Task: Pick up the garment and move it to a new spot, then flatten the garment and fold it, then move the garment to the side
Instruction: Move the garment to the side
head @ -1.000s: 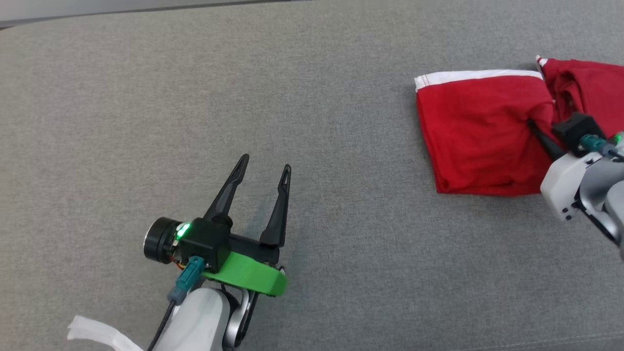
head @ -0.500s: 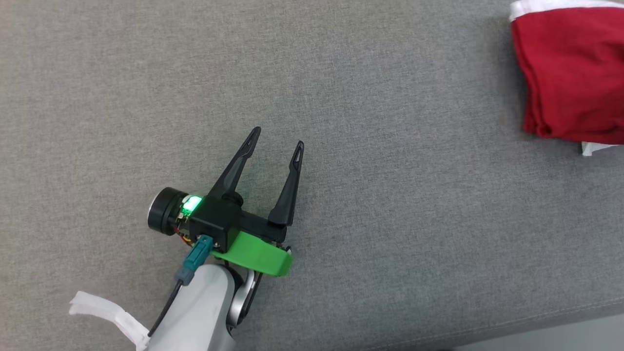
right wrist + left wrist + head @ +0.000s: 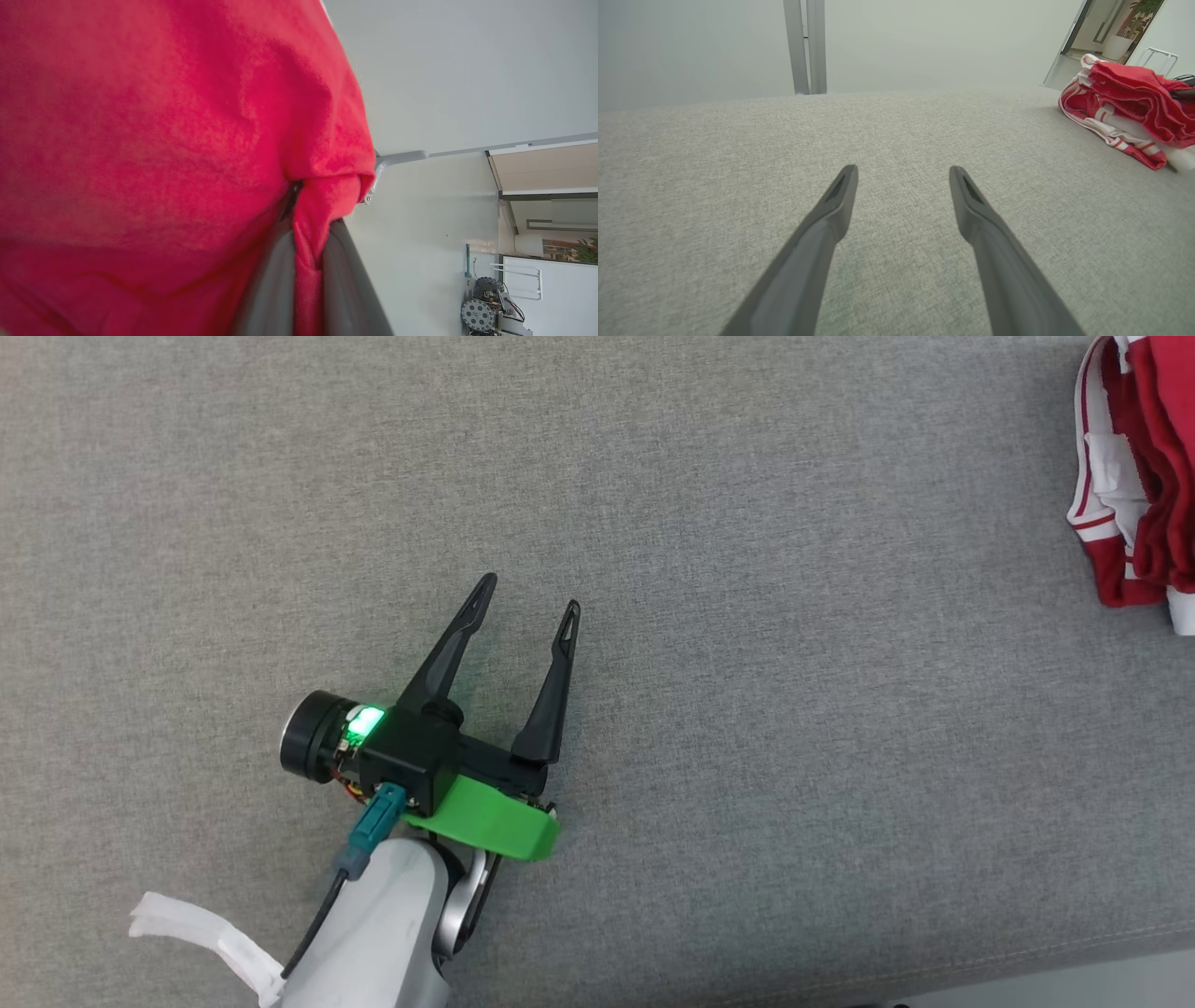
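Since the frame of one second ago, the garment (image 3: 1144,476) stays folded and is now on top of another folded garment at the right edge of the head view, with white-striped trim now showing. Part of that shift belongs to the camera, which has also moved.

Findings:
- Right gripper (image 3: 308,233): clamped on a fold of the red cloth, which runs pinched between its two fingers in the right wrist view. Fabric drapes over the fingertips and hides them.
- Left gripper (image 3: 529,594): fingers fully open with nothing between them, low over the grey upholstered surface (image 3: 653,476) and well apart from the garment.
- Garment position: at the far right of the surface. In the left wrist view the other, striped garment rests on the upholstery beneath it.

Assessment: this reads as a carry step, one arm hauling the garment sideways. The pinch takes only a narrow fold, so the risk is slippage or the folded garment unfolding under drag. Recommended practice: hold the clamp firm, raise the cloth enough that the trailing edge clears the surface, travel smoothly, and lower fully before letting go. The left arm should stay clear of the path.
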`<state>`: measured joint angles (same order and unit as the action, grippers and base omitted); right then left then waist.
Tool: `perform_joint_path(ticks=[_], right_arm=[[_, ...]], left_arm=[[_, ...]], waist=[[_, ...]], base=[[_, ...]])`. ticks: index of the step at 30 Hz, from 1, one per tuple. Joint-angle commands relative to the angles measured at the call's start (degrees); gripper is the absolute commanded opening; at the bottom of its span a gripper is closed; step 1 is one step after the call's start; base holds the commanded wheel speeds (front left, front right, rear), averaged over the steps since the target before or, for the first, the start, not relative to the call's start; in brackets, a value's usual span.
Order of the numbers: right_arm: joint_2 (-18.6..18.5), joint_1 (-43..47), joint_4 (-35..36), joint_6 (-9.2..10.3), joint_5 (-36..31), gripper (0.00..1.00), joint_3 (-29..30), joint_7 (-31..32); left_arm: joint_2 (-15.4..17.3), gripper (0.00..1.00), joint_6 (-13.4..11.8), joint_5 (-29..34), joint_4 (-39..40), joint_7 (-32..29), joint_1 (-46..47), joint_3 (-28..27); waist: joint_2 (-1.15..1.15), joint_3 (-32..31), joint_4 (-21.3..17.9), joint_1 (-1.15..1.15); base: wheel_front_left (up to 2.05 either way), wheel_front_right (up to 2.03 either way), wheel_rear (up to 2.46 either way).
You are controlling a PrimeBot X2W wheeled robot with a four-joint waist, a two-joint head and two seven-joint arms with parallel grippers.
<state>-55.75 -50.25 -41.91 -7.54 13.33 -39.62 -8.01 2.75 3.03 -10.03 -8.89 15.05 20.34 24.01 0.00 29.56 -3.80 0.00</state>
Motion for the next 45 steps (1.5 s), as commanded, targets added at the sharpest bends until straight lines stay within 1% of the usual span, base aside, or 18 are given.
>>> perform_joint_path(ticks=[1,4,5,6,9,15,21,23,27,31,34,36,37,40,43,44,45], right_arm=[[0.88,-0.45,-0.66,0.10,0.18,0.00,0.20,-0.41],[1.89,-0.19,-2.37,0.10,0.95,0.00,0.57,0.16],[2.12,-0.19,-3.25,0.11,1.42,0.31,0.96,-0.01],[2.54,-0.32,-3.89,0.11,1.81,1.00,1.35,-0.19],[4.18,-0.41,-5.23,0.10,2.72,1.00,2.02,0.16],[5.19,-0.54,-7.42,0.10,5.42,1.00,2.15,-0.16],[5.80,-1.43,-7.16,0.10,6.29,1.00,3.24,-1.62],[6.83,-1.86,-6.59,0.10,7.50,1.00,4.68,-2.88],[10.40,-0.37,-4.07,0.10,11.16,1.00,8.22,-5.40],[14.26,3.28,0.78,0.10,14.97,1.00,12.14,-6.78],[18.01,7.26,6.13,0.10,18.27,1.00,16.89,-7.18],[20.65,10.46,10.29,0.10,18.86,1.00,20.98,-7.14],[21.84,12.21,12.28,0.10,18.10,1.00,22.52,-7.15],[27.76,18.86,18.93,0.09,15.96,1.00,28.42,-7.14],[33.07,24.84,24.73,0.09,13.17,1.00,32.34,-7.15],[36.94,28.95,28.07,0.08,11.10,1.00,34.27,-7.15],[39.04,30.98,29.81,0.07,10.06,1.00,34.90,-7.16]], left_arm=[[0.31,1.00,-0.18,-0.01,0.07,0.13,0.76,-0.11],[0.31,1.00,-0.32,-0.11,0.00,0.13,0.72,-0.19],[0.31,1.00,-0.38,-0.17,-0.02,0.13,0.75,-0.26],[0.31,1.00,-0.42,-0.23,-0.07,0.13,0.79,-0.30],[0.31,1.00,-0.62,-0.43,-0.27,0.13,0.57,-0.65],[0.31,1.00,-0.70,-1.32,-0.48,0.14,-0.72,-1.00],[0.30,1.00,-1.23,-2.28,-0.10,0.13,-2.46,-2.14],[0.31,1.00,-1.45,-2.49,0.17,0.13,-3.10,-2.75],[0.30,1.00,-2.20,-3.31,1.09,0.13,-4.53,-4.62],[0.30,1.00,-2.87,-3.76,2.53,0.14,-5.91,-6.64],[0.30,1.00,-3.03,-3.61,3.28,0.13,-7.24,-8.47],[0.29,1.00,-3.26,-4.09,3.77,0.13,-8.10,-9.59],[0.29,1.00,-3.11,-4.22,3.79,0.13,-8.48,-9.85],[0.29,1.00,-3.52,-4.97,4.11,0.13,-9.95,-10.99],[0.28,1.00,-3.61,-5.56,4.27,0.13,-11.28,-11.68],[0.27,1.00,-3.62,-5.61,4.31,0.13,-12.45,-11.94],[0.28,1.00,-3.63,-5.53,4.28,0.13,-13.06,-12.11]], waist=[[0.00,0.14,0.36,0.00],[0.00,0.04,0.66,0.00],[0.00,-0.03,0.80,0.00],[0.00,-0.17,0.89,0.00],[0.00,-1.07,1.03,0.00],[0.00,-4.34,1.06,0.00],[0.00,-8.81,0.78,0.00],[0.00,-10.32,0.81,0.00],[0.00,-13.29,1.06,0.00],[0.00,-15.77,1.71,0.00],[0.00,-17.53,2.25,0.00],[0.00,-18.60,2.58,0.00],[0.00,-19.06,2.76,0.00],[0.00,-20.49,3.33,0.00],[0.00,-21.72,3.94,0.00],[0.00,-22.61,4.30,0.00],[0.00,-23.06,4.45,0.00]], base=[[0.00,0.00,0.00],[0.00,0.00,0.00],[0.00,0.00,0.00],[0.00,0.00,0.00],[0.00,0.00,0.00],[0.00,0.00,0.00],[0.00,0.00,0.00],[0.00,0.00,0.00],[0.00,0.00,0.00],[0.00,0.00,0.00],[0.00,0.00,0.00],[0.00,0.00,0.00],[0.00,0.00,0.00],[0.00,0.00,0.00],[0.00,0.00,0.00],[0.00,0.00,0.00],[0.00,0.00,0.00]])
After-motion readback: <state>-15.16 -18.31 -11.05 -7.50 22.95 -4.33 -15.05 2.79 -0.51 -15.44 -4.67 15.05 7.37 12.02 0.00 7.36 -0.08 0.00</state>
